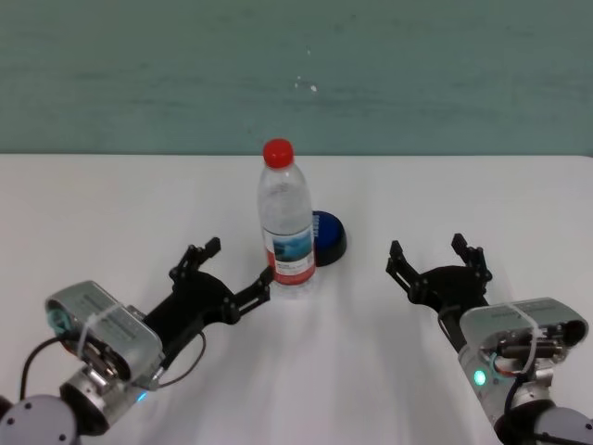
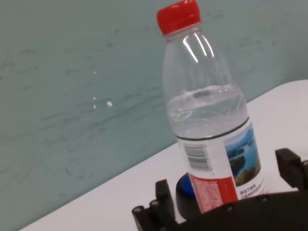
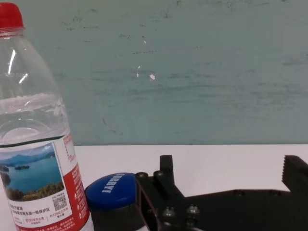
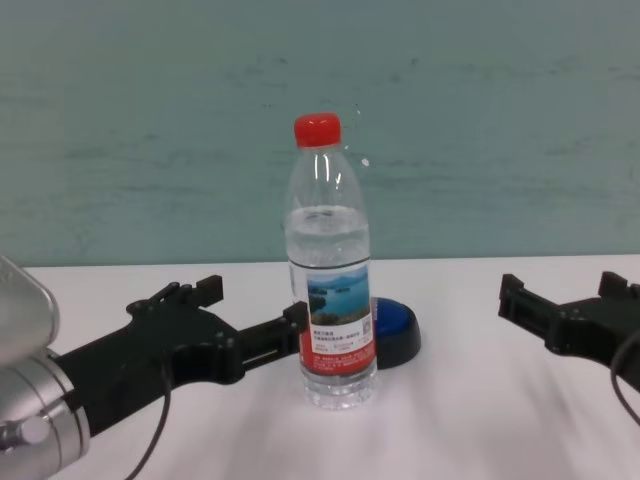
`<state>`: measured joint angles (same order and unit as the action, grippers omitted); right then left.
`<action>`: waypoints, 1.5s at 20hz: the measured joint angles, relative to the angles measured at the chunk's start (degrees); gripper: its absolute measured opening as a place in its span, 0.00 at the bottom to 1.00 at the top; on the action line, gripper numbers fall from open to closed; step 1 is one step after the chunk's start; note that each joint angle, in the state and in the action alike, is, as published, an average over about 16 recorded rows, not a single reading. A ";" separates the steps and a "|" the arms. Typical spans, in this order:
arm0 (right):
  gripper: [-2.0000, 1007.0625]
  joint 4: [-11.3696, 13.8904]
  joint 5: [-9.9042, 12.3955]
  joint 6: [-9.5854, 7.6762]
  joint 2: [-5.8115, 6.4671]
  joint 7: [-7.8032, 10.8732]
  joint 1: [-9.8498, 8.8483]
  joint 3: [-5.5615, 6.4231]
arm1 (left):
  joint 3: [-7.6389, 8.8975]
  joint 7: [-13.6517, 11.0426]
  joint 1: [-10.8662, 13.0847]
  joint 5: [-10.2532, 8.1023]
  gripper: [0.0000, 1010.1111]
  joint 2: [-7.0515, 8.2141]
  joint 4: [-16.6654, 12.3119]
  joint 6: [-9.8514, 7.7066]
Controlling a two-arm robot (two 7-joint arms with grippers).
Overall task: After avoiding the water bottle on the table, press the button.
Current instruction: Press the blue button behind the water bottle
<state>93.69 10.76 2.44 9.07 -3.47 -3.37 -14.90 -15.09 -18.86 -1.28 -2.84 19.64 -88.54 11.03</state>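
The water bottle [image 1: 285, 222] [image 4: 330, 280] stands upright mid-table, clear, with a red cap and a red-and-white label. The blue-domed button [image 1: 329, 236] [image 4: 397, 330] sits just behind it, to its right, partly hidden by it. My left gripper [image 1: 233, 267] [image 4: 245, 305] is open low over the table; its inner fingertip reaches the bottle's label, and I cannot tell whether it touches. In the left wrist view the bottle [image 2: 211, 139] fills the space ahead of the left gripper [image 2: 226, 192]. My right gripper [image 1: 434, 255] [image 3: 231, 168] is open and empty, to the right of the button [image 3: 113, 192].
The white table [image 1: 93, 204] runs back to a teal wall. Nothing else stands on it. Bare tabletop lies between the right gripper and the button, and to the far left and right.
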 joint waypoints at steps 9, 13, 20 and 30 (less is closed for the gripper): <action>1.00 0.00 0.00 0.00 0.00 0.00 0.00 0.00 | 2.51 0.33 4.41 -1.59 0.99 2.02 -3.70 -0.13; 1.00 0.00 0.00 0.00 0.00 0.00 0.00 0.00 | 4.74 0.44 7.36 -2.42 0.99 3.62 -6.23 -0.30; 1.00 0.00 0.00 0.00 0.00 0.00 0.00 0.00 | 9.73 0.16 12.07 -4.07 0.99 6.52 -10.06 -0.44; 1.00 0.00 0.00 0.00 0.00 0.00 0.00 0.00 | 14.38 -1.80 11.54 -5.76 0.99 9.35 -10.05 -1.06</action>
<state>93.69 10.76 2.44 9.07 -3.47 -3.37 -14.90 -0.72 -20.66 10.26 -8.60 28.99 -98.60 9.97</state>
